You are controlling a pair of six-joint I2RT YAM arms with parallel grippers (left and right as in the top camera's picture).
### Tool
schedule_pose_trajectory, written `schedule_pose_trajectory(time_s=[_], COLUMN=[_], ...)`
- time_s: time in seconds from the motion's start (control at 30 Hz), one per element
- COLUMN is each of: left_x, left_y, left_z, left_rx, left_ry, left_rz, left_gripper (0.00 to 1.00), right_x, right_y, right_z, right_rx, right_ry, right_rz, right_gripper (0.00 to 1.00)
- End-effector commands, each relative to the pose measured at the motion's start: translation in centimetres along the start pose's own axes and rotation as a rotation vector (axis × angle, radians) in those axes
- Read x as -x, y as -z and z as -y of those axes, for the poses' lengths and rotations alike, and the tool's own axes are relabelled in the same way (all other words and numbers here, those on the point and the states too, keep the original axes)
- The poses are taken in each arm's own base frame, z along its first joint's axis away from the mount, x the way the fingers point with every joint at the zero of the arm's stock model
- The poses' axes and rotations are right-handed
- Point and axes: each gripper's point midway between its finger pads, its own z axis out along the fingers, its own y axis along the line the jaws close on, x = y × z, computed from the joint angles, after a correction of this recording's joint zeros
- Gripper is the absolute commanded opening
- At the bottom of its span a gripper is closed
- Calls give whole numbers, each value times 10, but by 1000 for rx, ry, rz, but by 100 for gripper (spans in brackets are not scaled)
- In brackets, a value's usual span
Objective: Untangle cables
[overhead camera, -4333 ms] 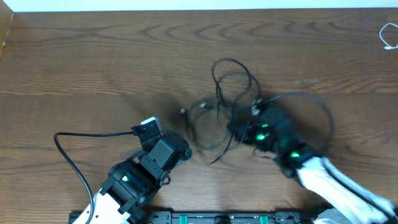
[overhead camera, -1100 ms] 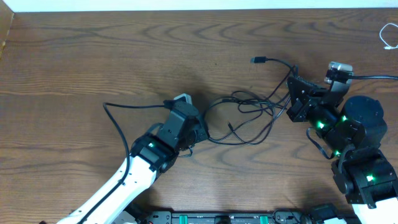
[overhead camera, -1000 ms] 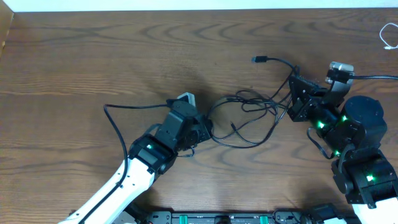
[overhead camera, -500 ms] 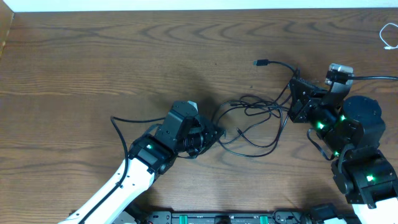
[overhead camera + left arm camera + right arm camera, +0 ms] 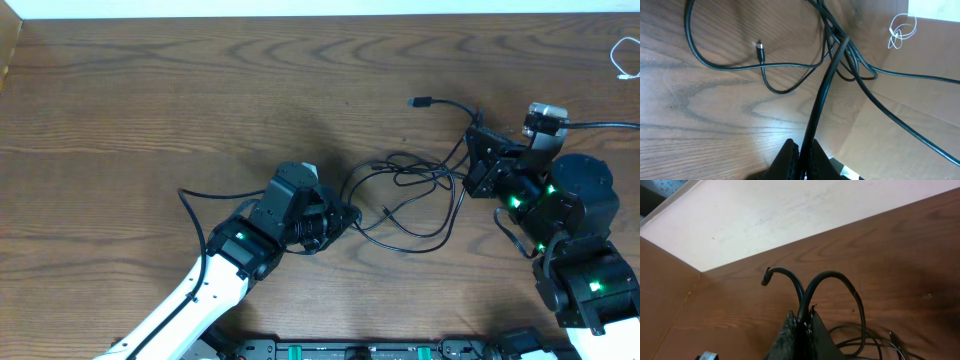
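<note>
The black cables [image 5: 405,165] lie as a loose tangle on the wooden table between my two grippers. My left gripper [image 5: 347,214] is at the tangle's left end, shut on one black cable [image 5: 822,95] that runs up from between its fingers [image 5: 788,156] into the crossing strands. My right gripper [image 5: 468,172] is at the right end, shut on a black cable [image 5: 807,292] that arches up and away. That cable's plug end [image 5: 418,102] points left, also visible in the right wrist view [image 5: 767,277]. Another small plug [image 5: 759,48] rests on the wood. A white cord [image 5: 625,55] lies coiled at the far right corner.
The left arm's own thicker black wire [image 5: 190,205] loops over the table to the left of the arm. The table's back edge [image 5: 300,16] meets a white wall. The right arm's base [image 5: 585,270] fills the lower right corner.
Over the last second my left gripper slid right and slightly toward the front, closer to the tangle, and the loops went slacker. The right gripper stayed put, still holding its cable.
</note>
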Motion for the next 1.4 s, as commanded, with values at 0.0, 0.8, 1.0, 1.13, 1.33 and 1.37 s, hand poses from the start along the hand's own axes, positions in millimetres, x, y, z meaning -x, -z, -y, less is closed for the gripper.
schedule_pose_trajectory(time_s=[0.0,0.8,1.0,1.13,1.33,1.37], left_x=[-1,-6,-13,-13,-13,-13], left_y=[1,3,8,8,8,8], left_z=[3,29,55,57,57,57], left_rx=[-18,-125,-237,-246,-247,-248], left_ry=[-8,-117,-262,-267,-297,-297], left_rz=[-11,-38,-60,-59,-55,-56], left_gripper=[7,8,8,8,8,8], right_x=[15,9,7,6,6,6], right_y=[8,8,7,7,7,7], right_z=[-4,-1,0,0,0,0], right_rx=[1,-11,-11,-12,-13,-12], right_ry=[17,13,12,12,12,12], right_rz=[43,20,10,8,8,7], right_gripper=[1,1,1,1,1,1])
